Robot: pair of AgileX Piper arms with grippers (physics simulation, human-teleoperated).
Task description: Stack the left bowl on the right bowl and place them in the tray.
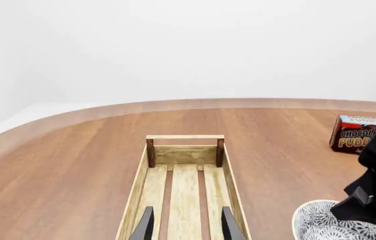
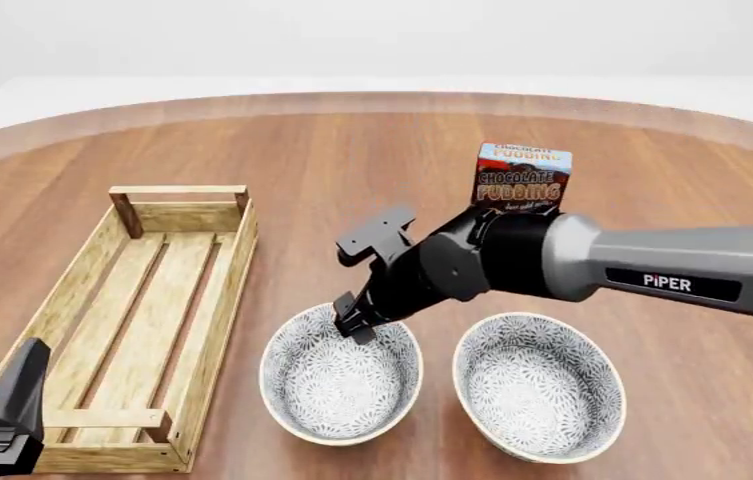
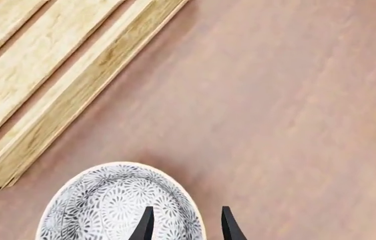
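Directly under my right gripper sits the far rim of the left bowl, and that is the relation I am working from: the fingers straddle the rim, one inside and one outside by the look of the right wrist view, spread with a gap and not yet pinching. I judge this arm the nearer one by far; it reaches across from the right, over the right bowl, which stands just beside the left bowl, apart from it. Both bowls are round, so they give me no axis to line up, only the rim. My left gripper hangs over the near end of the tray, its fingers parted and holding nothing. Left of the bowls, the tray runs with its long axis away from me. Behind the arm stands a pudding box, upright
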